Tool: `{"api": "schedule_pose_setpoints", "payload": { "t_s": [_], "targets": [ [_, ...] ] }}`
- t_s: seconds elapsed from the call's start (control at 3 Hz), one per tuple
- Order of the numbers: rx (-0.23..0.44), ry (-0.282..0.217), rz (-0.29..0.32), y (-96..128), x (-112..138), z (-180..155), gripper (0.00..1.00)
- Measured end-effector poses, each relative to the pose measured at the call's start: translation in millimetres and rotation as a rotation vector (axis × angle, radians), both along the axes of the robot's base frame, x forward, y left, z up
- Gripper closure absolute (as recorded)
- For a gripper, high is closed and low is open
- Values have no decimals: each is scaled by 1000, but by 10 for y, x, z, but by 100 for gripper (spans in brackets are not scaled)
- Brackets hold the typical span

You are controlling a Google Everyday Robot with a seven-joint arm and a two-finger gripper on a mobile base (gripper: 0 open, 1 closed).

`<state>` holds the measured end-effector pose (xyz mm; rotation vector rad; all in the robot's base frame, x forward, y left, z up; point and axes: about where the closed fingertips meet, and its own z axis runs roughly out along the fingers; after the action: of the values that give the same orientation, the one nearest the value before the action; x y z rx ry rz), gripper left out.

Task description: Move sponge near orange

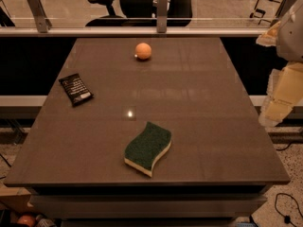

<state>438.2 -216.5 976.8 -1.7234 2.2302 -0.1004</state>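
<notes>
Judging by how things are lying, the task is standing at its very start. The wavy S-shaped sponge (147, 148), dark green scouring top over pale yellow foam, is lying flat near the front edge of the dark brown tabletop (203, 103), at about 6 o'clock from the table's middle. The small, smooth, round orange fruit (143, 51) is sitting well apart from it toward the far edge, at roughly 12 o'clock from the sponge. A wide stretch of tabletop is separating the two, so the whole job is waiting to be done: reaching, grasping, lifting, carrying and setting down beside the fruit. The flat black snack packet (75, 89) is resting at about 10 o'clock from the sponge, near the left edge, and is not lying on the straight line between sponge and fruit. The robot's pale cream gripper (274, 112) is hanging beyond the table's right side, at about 2 o'clock from the sponge, well apart from it and not holding it. It is open.
</notes>
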Motion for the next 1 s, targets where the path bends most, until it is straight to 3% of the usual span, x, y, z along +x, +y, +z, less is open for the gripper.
{"api": "schedule_pose_setpoints", "payload": {
  "t_s": [0.33,0.67,1.0],
  "targets": [
    [0,0,0,0,0,0,0],
    [-61,-44,95,109,-42,206,0],
    [-125,-110,247,287,-223,422,0]
  ]
}}
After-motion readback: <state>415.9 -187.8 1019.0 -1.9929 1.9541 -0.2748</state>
